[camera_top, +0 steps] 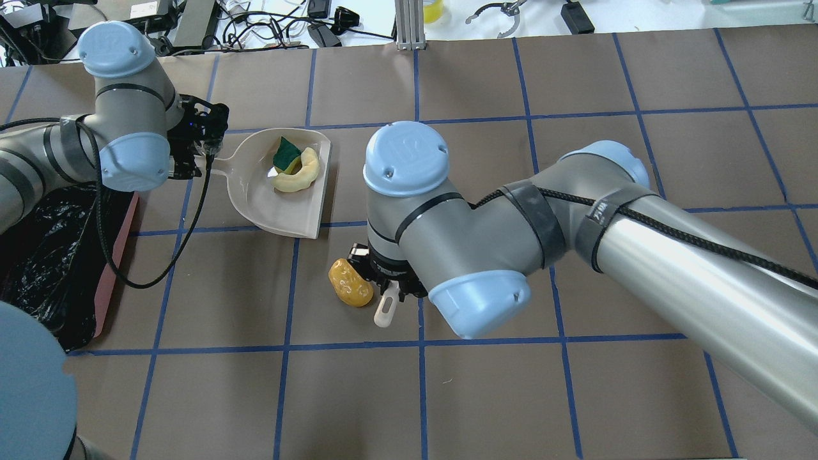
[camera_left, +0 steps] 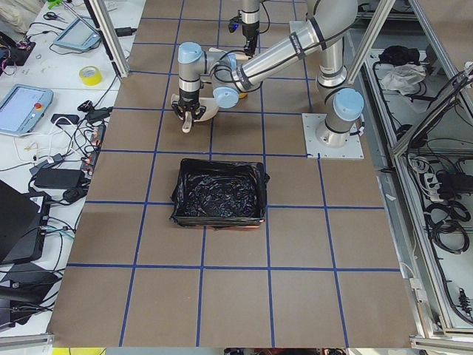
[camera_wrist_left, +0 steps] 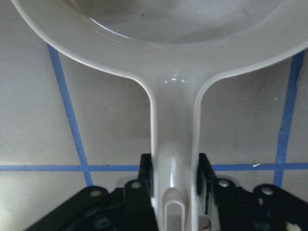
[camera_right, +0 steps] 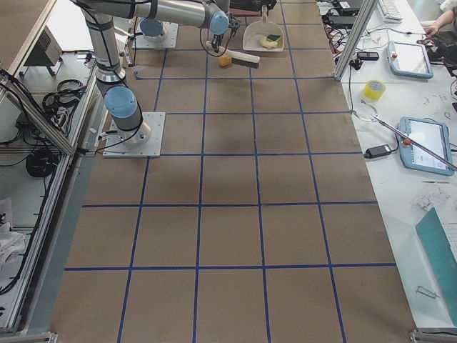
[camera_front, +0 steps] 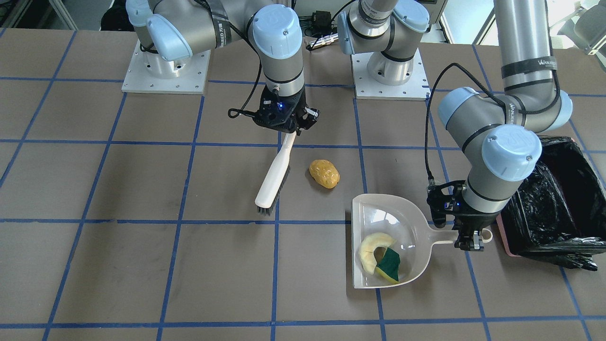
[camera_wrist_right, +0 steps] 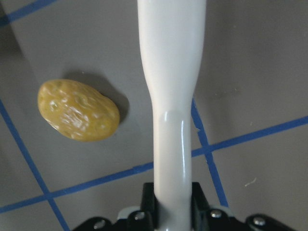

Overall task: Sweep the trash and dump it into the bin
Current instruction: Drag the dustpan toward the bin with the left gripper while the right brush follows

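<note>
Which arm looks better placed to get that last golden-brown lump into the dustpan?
The right arm, probably: the right gripper holds the brush, which sits right beside the lump. The left gripper is clamped on the dustpan handle, with the half-ring and sponge piece already inside.

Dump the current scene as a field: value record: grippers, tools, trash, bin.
left gripper: shut on the dustpan handle
right gripper: shut on the brush handle
dustpan: handle held above the table, handle end next to the bin
in dustpan: half-ring, sponge, touching each other
potato lump: on the table, between brush and dustpan, not in the dustpan
bin: black liner, no trash visible inside
</note>
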`<state>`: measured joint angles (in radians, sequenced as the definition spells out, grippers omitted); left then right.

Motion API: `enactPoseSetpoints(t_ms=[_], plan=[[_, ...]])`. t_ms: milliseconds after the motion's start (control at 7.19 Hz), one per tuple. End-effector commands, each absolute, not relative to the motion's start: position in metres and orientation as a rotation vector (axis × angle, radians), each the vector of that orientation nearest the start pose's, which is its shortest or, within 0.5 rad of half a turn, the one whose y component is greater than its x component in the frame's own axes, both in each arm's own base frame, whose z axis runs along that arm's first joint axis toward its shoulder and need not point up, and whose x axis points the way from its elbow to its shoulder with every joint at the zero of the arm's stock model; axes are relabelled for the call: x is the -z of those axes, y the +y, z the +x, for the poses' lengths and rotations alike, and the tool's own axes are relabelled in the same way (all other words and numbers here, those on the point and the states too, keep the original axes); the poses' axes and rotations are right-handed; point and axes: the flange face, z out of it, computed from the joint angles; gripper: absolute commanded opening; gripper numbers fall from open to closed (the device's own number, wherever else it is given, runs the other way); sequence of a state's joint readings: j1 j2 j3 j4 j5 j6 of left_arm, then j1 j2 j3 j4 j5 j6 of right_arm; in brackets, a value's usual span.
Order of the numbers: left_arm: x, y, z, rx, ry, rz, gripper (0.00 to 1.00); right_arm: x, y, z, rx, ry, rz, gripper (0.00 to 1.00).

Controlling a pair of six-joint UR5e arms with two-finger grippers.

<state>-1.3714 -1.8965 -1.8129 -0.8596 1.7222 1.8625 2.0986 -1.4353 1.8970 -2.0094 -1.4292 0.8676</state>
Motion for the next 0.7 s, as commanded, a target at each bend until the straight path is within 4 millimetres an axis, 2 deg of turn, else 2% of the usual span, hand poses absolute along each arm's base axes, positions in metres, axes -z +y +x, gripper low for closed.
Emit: enactPoseSetpoints(t_ms=[0,139,278,417,556], plan=[[-0.263,-0.512,-0.007,0.133,-2.258,-2.418,0.00,-0.290,-0.306,0.389,-0.196,3.058,0.458,0.00],[-0.262,-0.489,-0.006,0.140,-2.268,-2.410,0.00,-0.287,-0.288,0.402,-0.209,3.052,0.521,0.00],[-0.257,-0.466,-0.005,0.215,-2.267,-2.411,0.00,-0.283,-0.278,0.415,-0.188,3.040,0.508,0.00],[-0.248,-0.451,-0.009,0.242,-2.272,-2.382,0.00,-0.276,-0.277,0.421,-0.196,3.046,0.488,0.00],[-0.245,-0.450,-0.011,0.243,-2.271,-2.378,0.00,-0.263,-0.282,0.428,-0.184,3.040,0.476,0.00]])
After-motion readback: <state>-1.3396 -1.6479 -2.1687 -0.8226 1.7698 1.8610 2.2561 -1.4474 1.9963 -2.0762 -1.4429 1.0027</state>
